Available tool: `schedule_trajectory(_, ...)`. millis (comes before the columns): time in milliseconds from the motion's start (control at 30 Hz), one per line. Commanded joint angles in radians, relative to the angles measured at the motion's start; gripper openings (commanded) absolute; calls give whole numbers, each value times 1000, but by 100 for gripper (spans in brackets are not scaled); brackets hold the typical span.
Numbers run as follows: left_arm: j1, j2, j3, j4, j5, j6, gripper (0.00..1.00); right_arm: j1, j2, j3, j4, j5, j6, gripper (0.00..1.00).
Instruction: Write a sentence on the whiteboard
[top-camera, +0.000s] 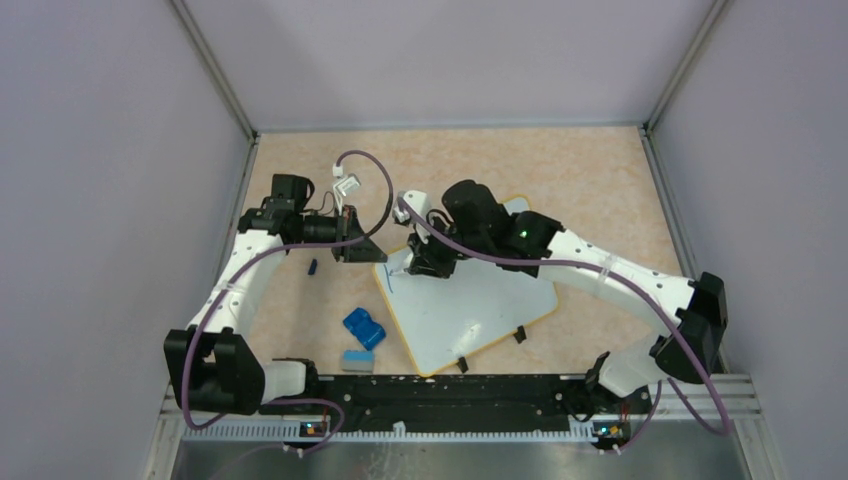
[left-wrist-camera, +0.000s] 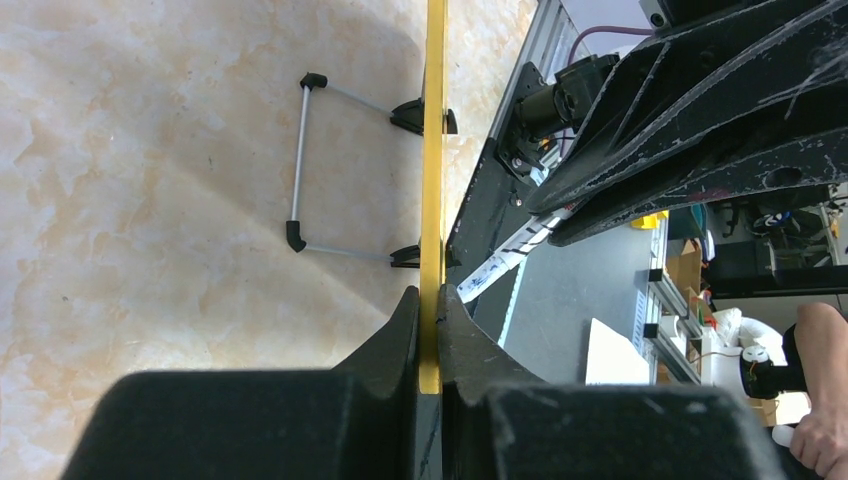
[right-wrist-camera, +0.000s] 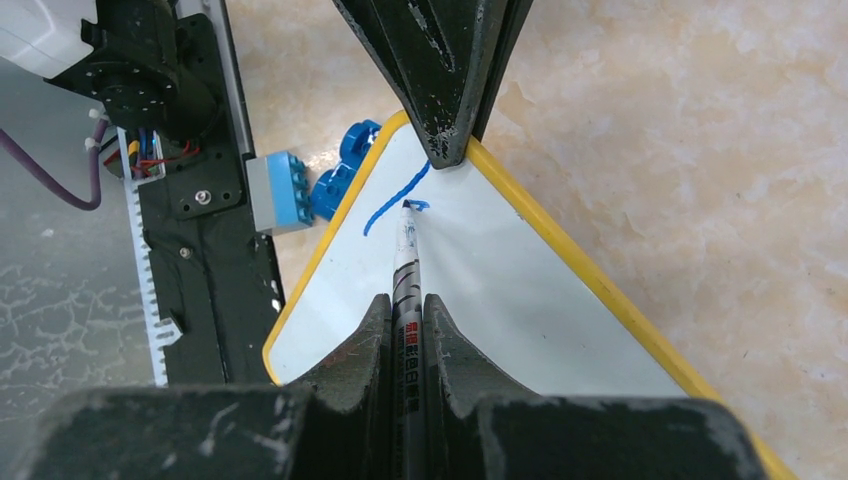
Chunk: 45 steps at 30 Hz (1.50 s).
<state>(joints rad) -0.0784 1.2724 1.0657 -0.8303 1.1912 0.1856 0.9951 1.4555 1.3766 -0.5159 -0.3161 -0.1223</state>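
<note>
Whiteboard (top-camera: 480, 310): held up at a tilt, its far-left corner clamped edge-on in left tool (left-wrist-camera: 430, 300). Right tool (right-wrist-camera: 405, 305): closed on marker (right-wrist-camera: 404, 265), tip at the board beside the first blue stroke (right-wrist-camera: 390, 205); sentence barely begun. Next move, as judged: even pressure, small strokes rightward, corner grip kept firm.

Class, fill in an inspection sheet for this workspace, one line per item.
Surface: beige marbled table.
Job's things: whiteboard askew; two blue strokes near one corner; marker.
Clutter: blue block, grey-blue block, small dark item left of the board.
Grippers: left gripper shut on the whiteboard's yellow rim; right gripper shut on the marker, tip at the strokes.
Cables: purple cables looping along both arms.
Surroundings: grey walls; a person's hand at the left wrist view's edge.
</note>
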Motion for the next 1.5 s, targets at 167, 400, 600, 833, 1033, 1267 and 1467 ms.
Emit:
schedule_trajectory(167,-3,9,-1,17,7,5,0,23,21,19,29,-5,-16,0)
schedule_trajectory(400,-3,13,-1,16,3,5,0,22,17,14,18,3,-23,0)
schedule_trajectory(600,-3,13,-3,17,-1,5,0,20,-14,-16,-1,11,-36,0)
schedule_trajectory(833,-3,20,0,17,-1,4,0,0,-51,-73,-10,7,-36,0)
schedule_trajectory(1033,-3,26,0,20,1,3,0,-9,-65,-71,-13,-16,-39,0)
schedule_trajectory(1267,-3,16,-4,20,0,4,0,-14,-76,14,-47,-101,-47,0)
schedule_trajectory(1467,-3,11,-4,19,3,5,0,-20,-60,11,-29,-65,-30,0)
